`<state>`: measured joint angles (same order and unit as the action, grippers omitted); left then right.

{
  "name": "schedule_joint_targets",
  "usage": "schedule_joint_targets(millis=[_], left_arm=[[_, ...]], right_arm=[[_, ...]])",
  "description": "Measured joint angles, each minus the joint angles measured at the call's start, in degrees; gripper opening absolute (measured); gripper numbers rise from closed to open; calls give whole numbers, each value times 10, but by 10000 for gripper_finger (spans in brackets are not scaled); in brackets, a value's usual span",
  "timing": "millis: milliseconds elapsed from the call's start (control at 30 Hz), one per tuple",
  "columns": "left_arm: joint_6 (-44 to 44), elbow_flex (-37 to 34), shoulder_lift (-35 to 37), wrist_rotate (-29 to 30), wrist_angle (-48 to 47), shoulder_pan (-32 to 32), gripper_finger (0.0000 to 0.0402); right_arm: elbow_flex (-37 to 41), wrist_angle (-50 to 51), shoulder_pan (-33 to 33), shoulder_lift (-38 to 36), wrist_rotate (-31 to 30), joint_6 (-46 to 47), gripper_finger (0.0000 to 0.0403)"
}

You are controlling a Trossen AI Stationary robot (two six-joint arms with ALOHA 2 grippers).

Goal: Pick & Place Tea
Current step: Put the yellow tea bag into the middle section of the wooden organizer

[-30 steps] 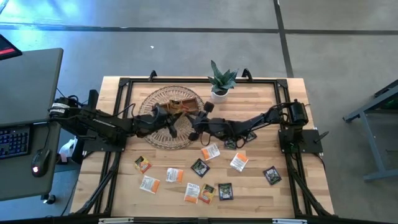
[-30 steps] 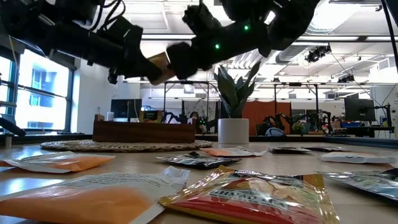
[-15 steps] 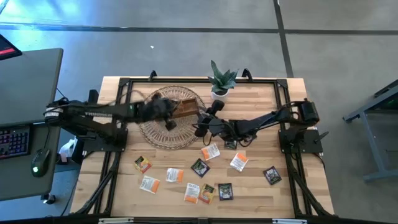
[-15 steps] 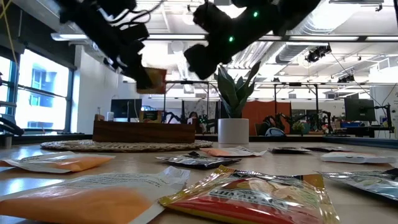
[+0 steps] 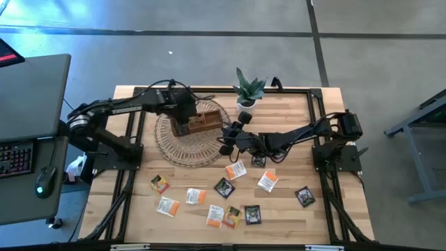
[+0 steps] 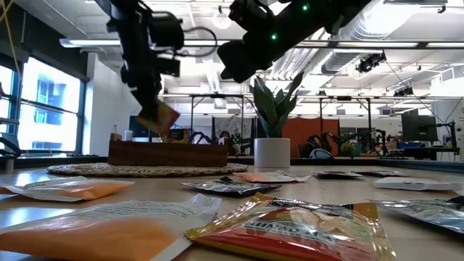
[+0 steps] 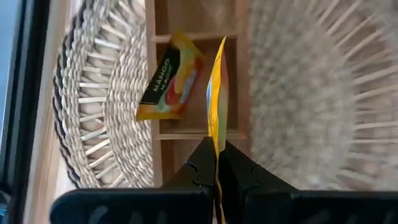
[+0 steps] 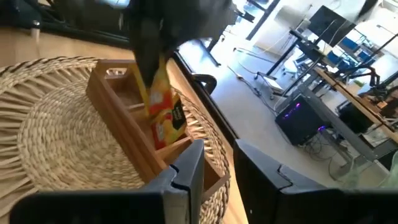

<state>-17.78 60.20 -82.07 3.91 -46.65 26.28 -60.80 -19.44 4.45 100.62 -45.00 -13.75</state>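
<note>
The left tool hangs over the brown wooden divided tray, which sits on a round woven mat at the rear of the desk. Its two dark fingers are pinched on the edge of an orange-and-yellow tea sachet, held edge-on above the tray's compartments; in the low view this sachet dangles tilted just above the tray's top edge, not yet resting in it. A second sachet with a dark "MANGO" label already lies slanted in one compartment of the tray, and the right wrist view shows it leaning against a divider. The right tool is raised over the mat's edge just beside the tray, between the mat and the small potted green plant; its fingers stand apart with nothing between them. The remaining sachets are spread flat over the front half of the desk: orange-and-white ones such as one near the middle and one toward the left front, and dark ones such as one at the right and one at the front. In the low view an orange-and-white sachet and a glossy yellow-and-red one lie closest to the camera.
</note>
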Motion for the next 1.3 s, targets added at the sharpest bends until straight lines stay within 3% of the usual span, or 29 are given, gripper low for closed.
schedule_joint_targets(millis=[267, 533, 667, 1000, 1167, 1300], left_arm=[[-4, 1, -76, 43, 20, -9, 1], [-5, 10, -90, 113, 28, -24, 1], [-5, 27, -90, 113, 26, -24, 17], [-13, 43, -90, 128, 10, -23, 112], [-3, 43, -90, 114, 8, -23, 117], [0, 43, -90, 106, 0, -23, 97]], right_arm=[[0, 1, 0, 0, 0, -2, 83], [0, 2, -1, 0, 4, -8, 83], [0, 3, 0, 0, 5, -9, 83], [0, 3, 0, 1, 6, -9, 83], [0, 3, 0, 1, 6, -9, 83], [0, 3, 0, 1, 6, -9, 83]])
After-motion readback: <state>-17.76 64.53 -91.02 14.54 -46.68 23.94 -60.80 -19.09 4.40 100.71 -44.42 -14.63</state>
